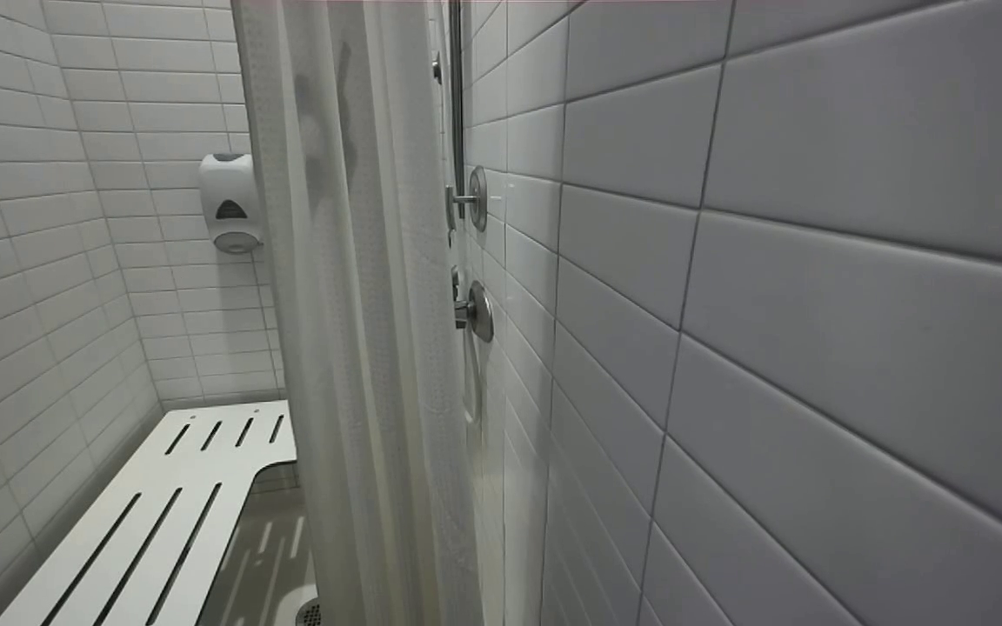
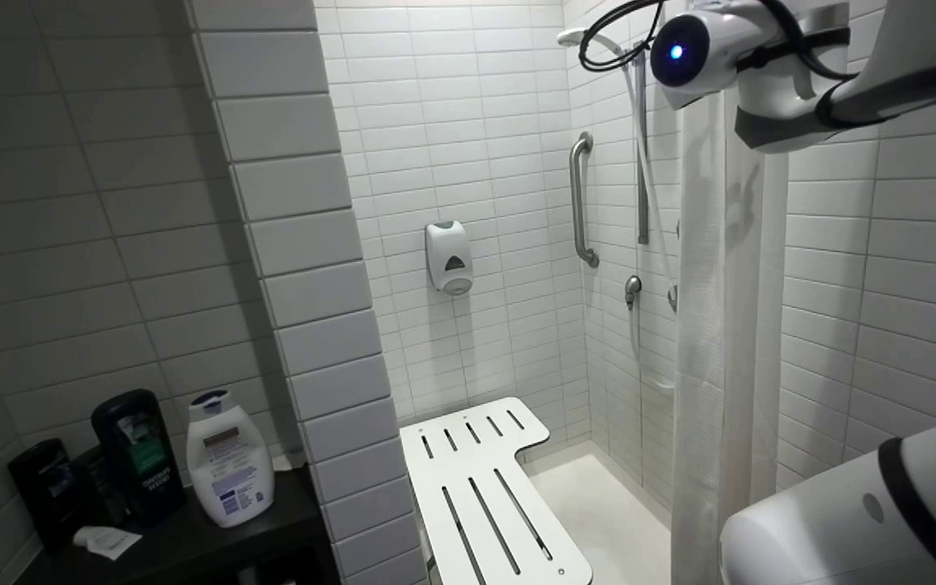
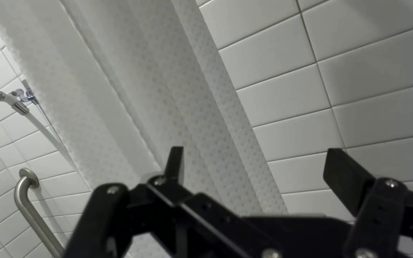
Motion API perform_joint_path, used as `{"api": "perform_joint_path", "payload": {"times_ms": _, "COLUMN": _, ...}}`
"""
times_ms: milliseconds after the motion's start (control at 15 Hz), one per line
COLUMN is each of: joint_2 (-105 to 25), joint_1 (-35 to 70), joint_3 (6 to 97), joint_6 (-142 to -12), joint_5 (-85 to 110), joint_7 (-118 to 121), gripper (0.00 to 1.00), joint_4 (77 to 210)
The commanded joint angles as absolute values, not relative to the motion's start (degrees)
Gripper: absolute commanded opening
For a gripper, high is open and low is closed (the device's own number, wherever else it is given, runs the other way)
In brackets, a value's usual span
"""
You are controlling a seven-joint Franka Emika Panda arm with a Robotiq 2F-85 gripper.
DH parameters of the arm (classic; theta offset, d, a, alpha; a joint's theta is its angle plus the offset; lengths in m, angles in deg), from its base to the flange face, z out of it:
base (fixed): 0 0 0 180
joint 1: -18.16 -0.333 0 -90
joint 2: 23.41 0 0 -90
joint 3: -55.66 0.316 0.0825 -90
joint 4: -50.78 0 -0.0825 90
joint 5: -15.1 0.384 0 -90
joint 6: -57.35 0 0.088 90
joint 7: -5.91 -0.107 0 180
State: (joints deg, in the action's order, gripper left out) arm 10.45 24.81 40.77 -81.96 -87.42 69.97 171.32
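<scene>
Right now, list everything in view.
Curtain: 1, white, by side wall.
Rail: 1, grey, side wall.
Grab bar: 1, metallic, beside rail.
Hose: 1, white, along rail.
Showerhead: 1, white, by rail.
Fittings: 3+, metallic, side wall.
Dispenser: 1, white, back wall.
Bench: 1, white, over floor.
Drain: 1, grey, floor.
Shelf: 1, black, corner.
Bottles: 3+, black or white, shelf.
Oddments: 2+, white, shelf.
Tiles: many, white, walls.
Gripper: 1, black, facing curtain.
Arm: 1, white, near curtain.

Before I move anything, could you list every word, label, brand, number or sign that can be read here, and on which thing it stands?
No text can be read with certainty.
Black bottle with green label: white lettering, too blurred.
White bottle with purple print: small text, too blurred.
Leftmost black bottle: faint marks, too blurred.
Soap dispenser: no lettering visible.
Shower curtain: dots only, no lettering.
</scene>
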Motion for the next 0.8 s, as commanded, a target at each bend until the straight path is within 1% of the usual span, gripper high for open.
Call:
{"api": "perform_joint_path", "payload": {"times_ms": 0, "joint_2": 10.2, "joint_1": 25.9, "joint_3": 41.5, "joint_6": -82.5, "joint_5": -86.9, "joint_7": 70.0, "gripper": 1.00, "joint_4": 171.3}}
{"api": "perform_joint_path", "payload": {"times_ms": 267, "joint_2": 10.3, "joint_1": 25.7, "joint_3": 41.9, "joint_6": -82.0, "joint_5": -86.0, "joint_7": 70.5, "gripper": 1.00, "joint_4": 171.6}}
{"api": "perform_joint_path", "payload": {"times_ms": 733, "joint_2": 4.0, "joint_1": 25.5, "joint_3": 42.5, "joint_6": -80.3, "joint_5": -82.3, "joint_7": 73.8, "gripper": 1.00, "joint_4": 170.8}}
